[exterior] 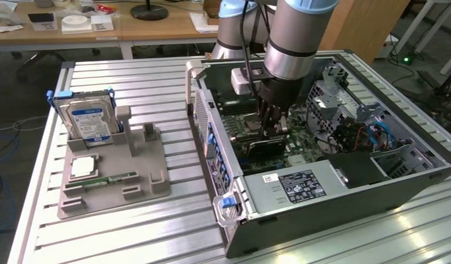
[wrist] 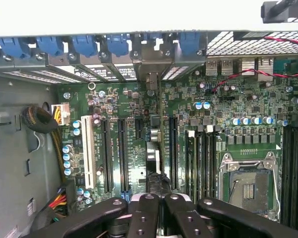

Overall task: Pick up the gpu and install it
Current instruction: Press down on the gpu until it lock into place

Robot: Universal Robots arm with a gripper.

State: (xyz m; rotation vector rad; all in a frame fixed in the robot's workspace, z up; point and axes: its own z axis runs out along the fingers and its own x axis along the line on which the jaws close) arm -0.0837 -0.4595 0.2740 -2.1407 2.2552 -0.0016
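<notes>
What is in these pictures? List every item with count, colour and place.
table: one, silver slatted, under everything
computer case: one, dark grey, open, on the table at the exterior view's right
motherboard: one, green, inside the case
power supply: one, silver with black label, inside the case
fixture tray: one, grey, at the exterior view's left
hard drive: one, silver with blue-white label, upright in the tray
memory stick: one, green, flat in the tray
gpu: one, dark, over the motherboard
arm: one, grey and blue, reaching into the case
end effector: one, black, shut on the gpu
</notes>
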